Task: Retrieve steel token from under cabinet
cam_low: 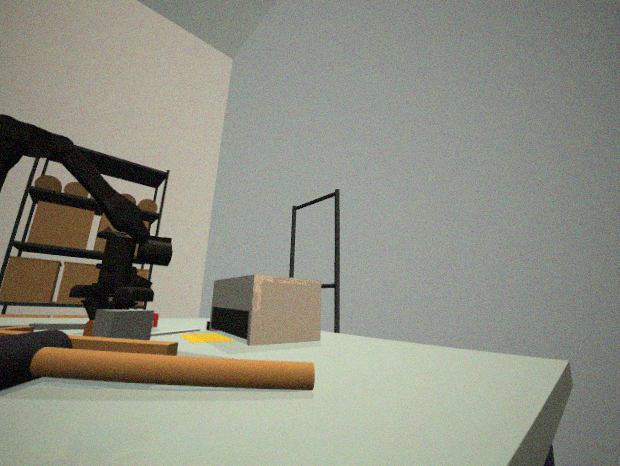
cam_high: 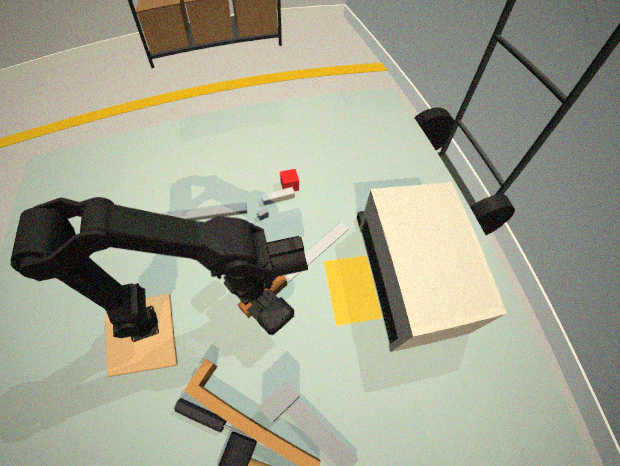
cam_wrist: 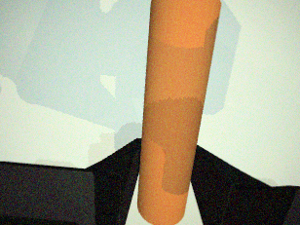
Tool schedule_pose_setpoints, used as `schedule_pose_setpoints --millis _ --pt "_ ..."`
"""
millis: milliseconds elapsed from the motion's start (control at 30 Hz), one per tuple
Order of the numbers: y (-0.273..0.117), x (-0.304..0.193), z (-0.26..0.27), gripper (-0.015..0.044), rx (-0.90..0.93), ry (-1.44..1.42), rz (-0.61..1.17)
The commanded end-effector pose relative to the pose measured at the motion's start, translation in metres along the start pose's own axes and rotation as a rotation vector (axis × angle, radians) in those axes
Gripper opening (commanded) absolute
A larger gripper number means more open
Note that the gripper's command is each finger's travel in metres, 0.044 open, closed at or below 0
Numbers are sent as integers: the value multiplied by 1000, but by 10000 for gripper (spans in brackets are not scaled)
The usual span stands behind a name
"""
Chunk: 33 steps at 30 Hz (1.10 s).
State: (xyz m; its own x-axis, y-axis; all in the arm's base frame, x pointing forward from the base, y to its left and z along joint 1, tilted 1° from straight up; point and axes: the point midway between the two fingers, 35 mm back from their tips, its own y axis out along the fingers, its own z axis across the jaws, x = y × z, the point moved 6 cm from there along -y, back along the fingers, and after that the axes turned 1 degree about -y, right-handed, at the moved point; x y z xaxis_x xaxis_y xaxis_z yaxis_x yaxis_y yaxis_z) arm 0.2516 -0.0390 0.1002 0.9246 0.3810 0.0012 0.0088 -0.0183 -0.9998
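My gripper (cam_high: pixel 262 296) (cam_wrist: pixel 164 146) is shut on the orange round handle (cam_high: pixel 278 284) (cam_low: pixel 89 328) (cam_wrist: pixel 177 72) of a tool, low over the table. The tool's long, flat pale blade (cam_high: pixel 328 242) (cam_low: pixel 176 331) points toward the cabinet's far front corner, and its tip is outside the cabinet. The cream cabinet (cam_high: pixel 441 260) (cam_low: pixel 285 310) has a dark opening along the bottom of its front. The yellow marked area (cam_high: pixel 350 290) (cam_low: pixel 206 338) lies in front of it, and no token shows there. The steel token cannot be made out in any view.
A red cube (cam_high: pixel 289 179) (cam_low: pixel 155 319), a white block (cam_high: pixel 278 195) and a long grey bar (cam_high: pixel 215 211) lie on the far side. An orange L-shaped stick (cam_high: pixel 250 420) (cam_low: pixel 125 344), a black cylinder (cam_high: pixel 199 414) and a grey upright plate (cam_high: pixel 280 400) (cam_low: pixel 123 324) are on the near side.
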Motion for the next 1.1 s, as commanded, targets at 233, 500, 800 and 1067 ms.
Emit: schedule_pose_setpoints --millis 233,500,800,1067 --pt "-1 -4 -11 0 -4 0 -3" --pt "-1 -8 -18 0 -5 0 -3" --pt "-1 -13 -26 0 -5 0 -2" --pt "-1 -18 -32 0 -6 0 -2"
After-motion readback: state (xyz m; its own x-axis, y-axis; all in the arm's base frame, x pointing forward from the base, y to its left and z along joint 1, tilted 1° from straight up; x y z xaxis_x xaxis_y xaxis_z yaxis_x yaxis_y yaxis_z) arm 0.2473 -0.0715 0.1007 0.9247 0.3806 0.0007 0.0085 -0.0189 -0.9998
